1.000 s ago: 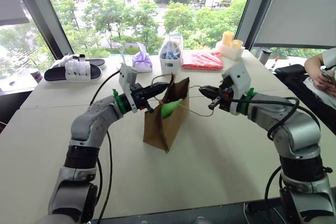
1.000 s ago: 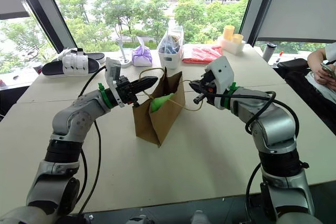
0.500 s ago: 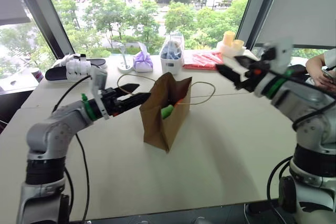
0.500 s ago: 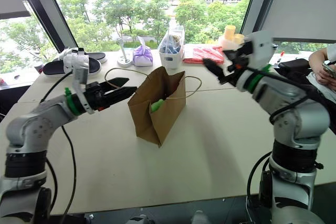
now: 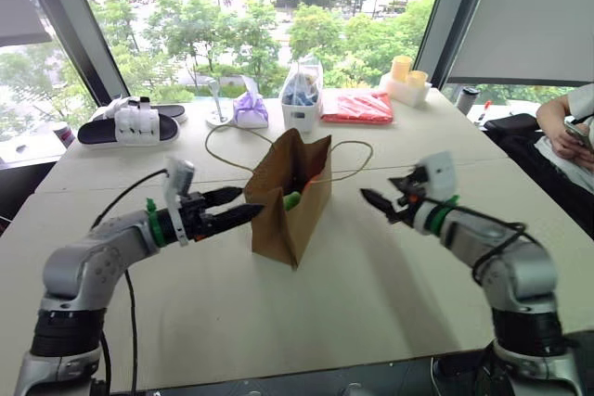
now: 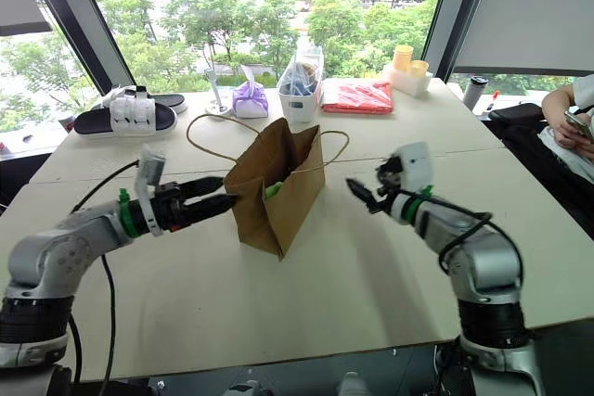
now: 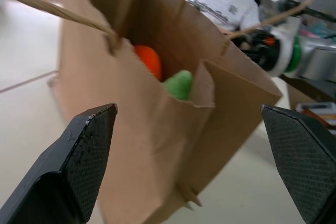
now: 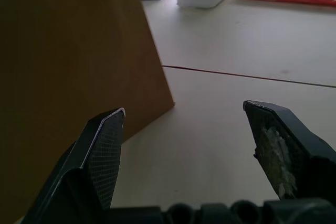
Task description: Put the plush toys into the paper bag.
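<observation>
The brown paper bag (image 5: 290,199) stands upright and open in the middle of the table, its cord handles (image 5: 225,137) hanging loose over the tabletop behind it. Inside it lie the plush toys: the green one (image 7: 179,84) and the orange one (image 7: 148,60). My left gripper (image 5: 243,205) is level at the bag's left side, open, with nothing between its fingers. On the bag's right side my right gripper (image 5: 375,198) is also open and empty, a short way from the bag wall (image 8: 68,51).
Along the far edge sit black-and-white slippers (image 5: 130,124), a purple pouch (image 5: 251,108), a clear bag with blue contents (image 5: 302,97), a red packet (image 5: 359,107) and yellow cups (image 5: 408,74). A person's arm (image 5: 561,127) rests at the table's right edge.
Both grippers went from shut on the cord handles to open, and the handles dropped loose. The left arm drew back and down; the right arm swung up, then sank beside the bag.
</observation>
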`<control>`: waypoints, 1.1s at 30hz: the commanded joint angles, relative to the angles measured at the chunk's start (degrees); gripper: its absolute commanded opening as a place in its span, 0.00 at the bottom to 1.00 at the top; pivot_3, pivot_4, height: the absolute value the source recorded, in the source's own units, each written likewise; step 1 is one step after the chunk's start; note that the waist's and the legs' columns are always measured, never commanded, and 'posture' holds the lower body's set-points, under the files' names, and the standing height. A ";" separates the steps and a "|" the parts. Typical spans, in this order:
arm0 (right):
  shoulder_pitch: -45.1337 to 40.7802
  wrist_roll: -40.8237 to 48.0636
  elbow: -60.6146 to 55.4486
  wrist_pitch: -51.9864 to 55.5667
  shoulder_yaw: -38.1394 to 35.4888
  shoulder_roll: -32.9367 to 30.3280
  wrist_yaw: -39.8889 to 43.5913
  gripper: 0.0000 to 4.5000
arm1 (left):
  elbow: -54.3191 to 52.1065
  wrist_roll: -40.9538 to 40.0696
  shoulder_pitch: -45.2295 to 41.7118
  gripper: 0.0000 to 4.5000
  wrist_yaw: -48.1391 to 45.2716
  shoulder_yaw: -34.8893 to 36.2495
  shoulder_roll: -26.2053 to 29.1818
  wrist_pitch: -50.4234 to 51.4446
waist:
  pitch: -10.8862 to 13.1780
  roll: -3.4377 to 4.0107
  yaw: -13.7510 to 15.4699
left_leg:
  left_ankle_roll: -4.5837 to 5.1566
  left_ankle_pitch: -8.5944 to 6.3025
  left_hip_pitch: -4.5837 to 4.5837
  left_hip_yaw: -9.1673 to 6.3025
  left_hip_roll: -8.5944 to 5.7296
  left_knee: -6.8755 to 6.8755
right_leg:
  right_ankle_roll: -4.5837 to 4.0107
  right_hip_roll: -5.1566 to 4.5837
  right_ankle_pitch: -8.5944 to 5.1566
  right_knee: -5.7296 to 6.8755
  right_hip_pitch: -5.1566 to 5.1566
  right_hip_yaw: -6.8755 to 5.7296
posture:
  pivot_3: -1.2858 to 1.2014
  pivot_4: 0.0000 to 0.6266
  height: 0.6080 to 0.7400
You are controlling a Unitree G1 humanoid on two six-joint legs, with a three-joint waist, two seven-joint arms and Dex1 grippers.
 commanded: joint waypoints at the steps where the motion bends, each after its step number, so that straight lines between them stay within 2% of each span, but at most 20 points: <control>1: -2.77 -1.13 0.47 -4.03 2.04 1.31 1.05 0.59 | -2.49 2.44 0.07 1.00 -1.69 -2.03 0.71 -2.80 | 0.00 0.00 0.01 | 0.00 0.00 0.00 0.00 0.00 0.00 | 0.00 0.00 0.00 -0.01 -0.01 0.00 | 0.52 0.24 1.00; 3: -3.72 -1.24 1.01 -4.68 3.23 2.26 1.64 0.37 | -3.30 2.95 0.25 1.00 -1.66 -3.10 0.18 -3.17 | 0.00 0.00 0.02 | 0.00 0.00 0.00 -0.01 0.00 -0.01 | 0.00 0.00 0.00 -0.02 -0.01 0.00 | 0.52 0.24 1.00; 4: -4.13 -1.01 1.06 -4.72 3.71 2.80 1.91 0.21 | -3.74 3.24 0.46 1.00 -1.79 -3.60 0.12 -3.41 | 0.00 0.00 0.05 | 0.00 0.00 0.00 -0.02 0.00 -0.01 | 0.00 0.00 0.00 -0.03 -0.01 0.01 | 0.52 0.24 1.00; 6: -4.73 -0.72 0.98 -4.66 4.74 3.53 2.53 0.01 | -4.61 3.78 0.92 1.00 -1.73 -4.32 -0.04 -3.90 | 0.00 0.00 0.05 | 0.00 0.00 0.00 -0.04 0.00 -0.01 | 0.00 0.00 0.00 -0.03 -0.01 0.00 | 0.52 0.24 1.00; 10: -5.69 -0.46 0.74 -4.27 7.08 4.75 4.17 0.01 | -6.72 4.48 1.59 1.00 -0.84 -5.34 -0.13 -4.06 | 0.00 0.00 0.07 | 0.00 0.00 0.00 -0.05 0.00 -0.01 | 0.00 0.00 0.00 -0.04 -0.01 0.00 | 0.52 0.24 1.00; 13: -6.71 -0.52 1.22 -3.81 8.49 6.01 4.43 0.01 | -7.47 4.40 1.22 1.00 2.03 -5.86 -2.30 -3.24 | 0.00 0.00 0.12 | 0.00 0.00 0.00 -0.05 0.00 -0.02 | 0.00 0.00 0.00 -0.04 -0.01 0.00 | 0.52 0.24 1.00; 18: -6.53 -1.64 1.50 -4.17 10.79 8.01 4.07 0.01 | -8.73 9.13 2.45 1.00 6.85 -8.40 -5.47 -5.55 | 0.00 0.00 0.13 | -0.01 0.00 0.00 -0.06 -0.01 -0.01 | 0.00 0.00 0.00 -0.04 0.00 -0.01 | 0.52 0.24 1.00; 26: -6.03 -2.92 -1.48 -3.87 13.38 12.66 1.18 0.01 | -13.74 12.42 3.77 1.00 18.87 -7.48 -8.50 -2.13 | 0.00 0.00 0.09 | -0.02 0.01 0.00 -0.12 0.00 -0.03 | 0.00 0.00 0.00 -0.01 -0.03 0.01 | 0.52 0.24 1.00; 29: -5.33 -2.77 -3.11 -3.18 12.59 12.10 1.17 0.01 | -15.09 14.23 3.86 1.00 25.79 -7.19 -10.91 -0.55 | 0.00 0.01 0.13 | -0.02 0.01 0.00 -0.12 0.00 -0.03 | 0.00 0.01 0.00 0.01 -0.05 0.01 | 0.52 0.24 1.00; 32: -5.41 -2.74 -3.55 -2.38 12.40 12.60 0.37 0.00 | -17.60 13.53 4.12 0.82 29.23 -5.99 -12.21 1.47 | -0.01 0.00 0.26 | -0.02 0.01 0.00 -0.13 -0.02 0.00 | 0.00 -0.01 0.00 -0.01 -0.02 0.01 | 0.52 0.24 1.00; 33: -5.53 -2.74 -3.57 -2.22 12.41 12.64 0.30 0.00 | -18.20 13.48 4.28 0.72 29.59 -5.98 -12.27 1.68 | -0.01 0.00 0.22 | -0.02 0.01 0.00 -0.12 -0.02 0.00 | 0.00 -0.01 0.00 0.00 -0.02 0.01 | 0.52 0.24 1.00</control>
